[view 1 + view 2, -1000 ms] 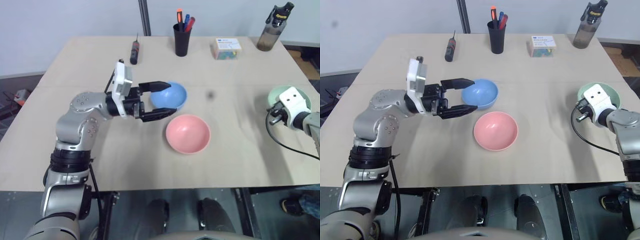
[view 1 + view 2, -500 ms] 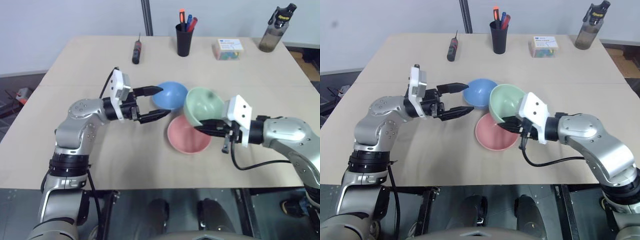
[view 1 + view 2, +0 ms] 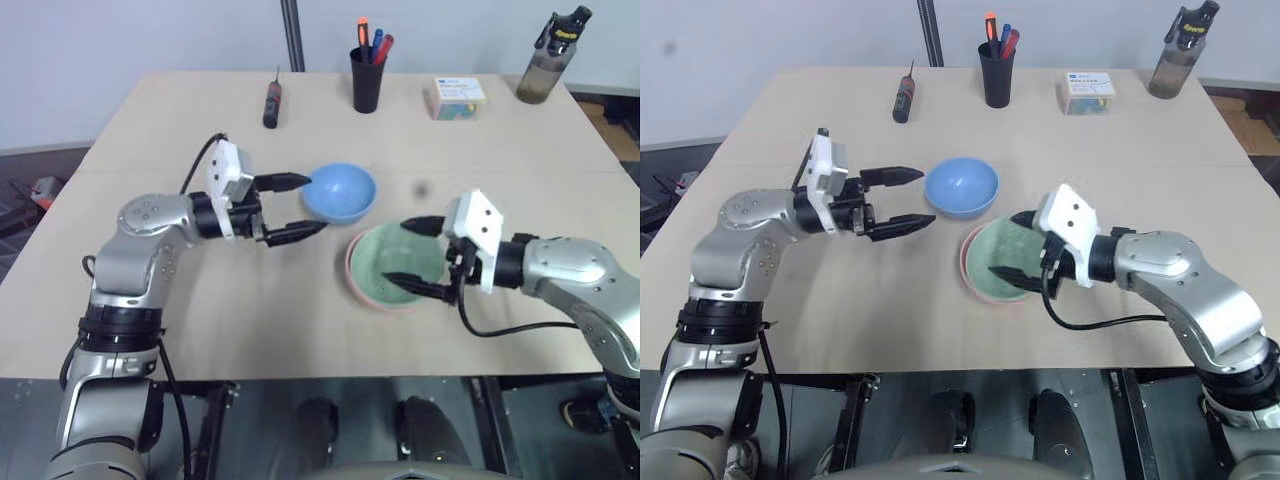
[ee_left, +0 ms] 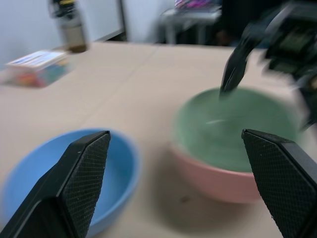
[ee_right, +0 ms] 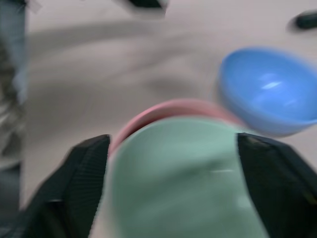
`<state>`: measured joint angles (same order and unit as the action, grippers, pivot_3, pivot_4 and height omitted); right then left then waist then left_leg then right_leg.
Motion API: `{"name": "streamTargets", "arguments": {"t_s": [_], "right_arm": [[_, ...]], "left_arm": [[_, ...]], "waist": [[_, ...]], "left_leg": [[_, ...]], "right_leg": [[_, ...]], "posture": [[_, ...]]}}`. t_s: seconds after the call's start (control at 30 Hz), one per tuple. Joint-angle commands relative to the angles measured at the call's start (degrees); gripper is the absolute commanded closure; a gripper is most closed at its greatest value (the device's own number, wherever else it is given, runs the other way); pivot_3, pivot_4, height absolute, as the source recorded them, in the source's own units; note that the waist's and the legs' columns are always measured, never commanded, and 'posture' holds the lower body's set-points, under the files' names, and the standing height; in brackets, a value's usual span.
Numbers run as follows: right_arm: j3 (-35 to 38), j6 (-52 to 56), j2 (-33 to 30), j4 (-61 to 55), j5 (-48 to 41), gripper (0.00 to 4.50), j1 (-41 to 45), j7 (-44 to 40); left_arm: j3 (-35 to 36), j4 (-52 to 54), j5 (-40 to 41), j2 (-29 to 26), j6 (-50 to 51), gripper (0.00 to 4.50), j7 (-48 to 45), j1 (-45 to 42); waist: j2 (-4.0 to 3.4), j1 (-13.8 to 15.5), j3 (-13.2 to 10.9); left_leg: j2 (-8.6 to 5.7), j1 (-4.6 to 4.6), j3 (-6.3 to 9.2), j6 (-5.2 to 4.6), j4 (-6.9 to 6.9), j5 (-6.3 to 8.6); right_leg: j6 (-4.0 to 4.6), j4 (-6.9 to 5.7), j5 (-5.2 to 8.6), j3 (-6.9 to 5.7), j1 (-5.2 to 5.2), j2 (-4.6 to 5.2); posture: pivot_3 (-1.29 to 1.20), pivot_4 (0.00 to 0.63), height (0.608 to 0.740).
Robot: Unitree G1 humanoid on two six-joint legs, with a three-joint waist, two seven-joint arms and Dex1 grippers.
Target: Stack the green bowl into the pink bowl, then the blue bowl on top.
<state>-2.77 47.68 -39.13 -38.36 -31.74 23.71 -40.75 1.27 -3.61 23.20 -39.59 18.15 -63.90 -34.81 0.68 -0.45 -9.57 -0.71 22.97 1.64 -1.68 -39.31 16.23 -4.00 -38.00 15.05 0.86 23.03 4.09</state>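
two bowls nested at frame centre: green bowl (image 3: 394, 266) sits in pink bowl (image 3: 352, 272) | right gripper (image 3: 415, 256) jaws spread, straddling its rim, holding nothing | left gripper (image 3: 297, 206) jaws wide, empty, aimed at blue bowl (image 3: 339, 192) for next stacking

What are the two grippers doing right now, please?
Left gripper: open, empty, beside the blue bowl.
Right gripper: open, fingers either side of the green bowl.

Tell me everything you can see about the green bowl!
The green bowl is small, round, pale mint green and smooth, like plastic. It sits upright, nested inside the pink bowl, whose rim peeks out around it. The right gripper is open with a finger on each side of it. The blue bowl stands apart behind it.
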Motion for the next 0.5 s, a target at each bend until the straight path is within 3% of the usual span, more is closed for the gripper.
{"name": "streamTargets", "arguments": {"t_s": [0.03, 0.27, 0.5], "right_arm": [[6.4, -1.9, 0.2, -5.1, -1.8, 0.29, -1.8, 2.4], [10.3, -3.5, -1.2, -7.0, -0.4, 0.29, -6.3, 5.3], [11.7, -4.7, -2.6, -8.8, 0.5, 0.29, -7.7, 7.2]], "left_arm": [[-3.7, -3.3, -10.1, -1.0, -6.3, 0.0, 4.7, -3.7], [-15.9, -14.5, -28.0, -2.3, -19.8, 0.0, 4.8, -12.4], [-21.5, -23.8, -33.7, 0.7, -29.2, 0.0, 1.5, -19.1]], "waist": [[0.0, 0.1, 0.0], [0.01, -0.1, 0.0], [0.01, -0.2, 0.0]], "left_leg": [[-0.03, 0.01, -0.01, 0.0, 0.0, 0.0], [-0.11, 0.02, -0.05, -0.01, 0.0, 0.0], [-0.09, 0.04, -0.03, -0.2, 0.01, 0.11]], "right_leg": [[0.0, -0.01, 0.0, 0.02, 0.01, 0.0], [0.0, 0.0, 0.0, 0.03, 0.01, 0.0], [-0.01, 0.01, 0.0, 0.01, 0.03, -0.02]], "posture": [[0.0, 0.15, 0.74], [0.0, 0.15, 0.74], [0.0, 0.15, 0.74]]}}
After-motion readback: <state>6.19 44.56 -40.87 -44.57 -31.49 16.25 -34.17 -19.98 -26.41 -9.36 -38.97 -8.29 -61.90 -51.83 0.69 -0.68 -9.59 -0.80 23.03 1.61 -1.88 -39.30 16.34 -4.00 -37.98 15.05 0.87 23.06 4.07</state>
